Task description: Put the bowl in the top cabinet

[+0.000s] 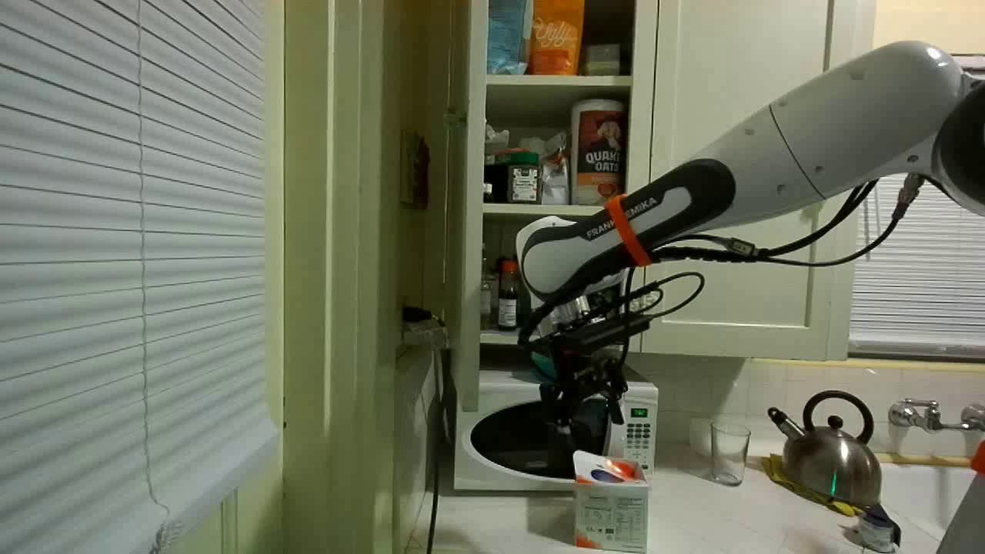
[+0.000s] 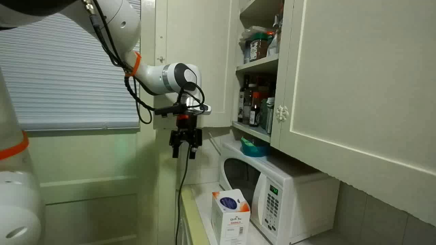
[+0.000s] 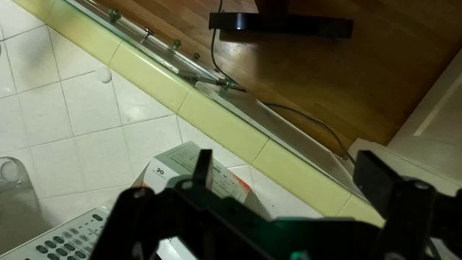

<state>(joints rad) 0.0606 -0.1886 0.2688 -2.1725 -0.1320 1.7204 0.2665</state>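
Note:
The teal bowl shows on top of the microwave in both exterior views. The top cabinet, cream-white with shelves of boxes, jars and bottles, stands open in both exterior views [image 1: 539,209] [image 2: 257,64]. My gripper hangs pointing down in front of the microwave, below the cabinet's lowest shelf, in both exterior views [image 1: 589,419] [image 2: 184,154]. In the wrist view the gripper [image 3: 288,173] has its two fingers wide apart with nothing between them. Below the fingers lie the counter's yellow edge and part of a white box.
A white microwave [image 1: 631,454] [image 2: 306,204] sits under the cabinet with a teal-blue bowl [image 2: 254,149] on top. A white-orange box [image 1: 612,512] [image 2: 231,221] [image 3: 177,162] stands before it. A glass [image 1: 729,454] and kettle [image 1: 835,462] are beside. The open cabinet door [image 1: 465,231] juts out.

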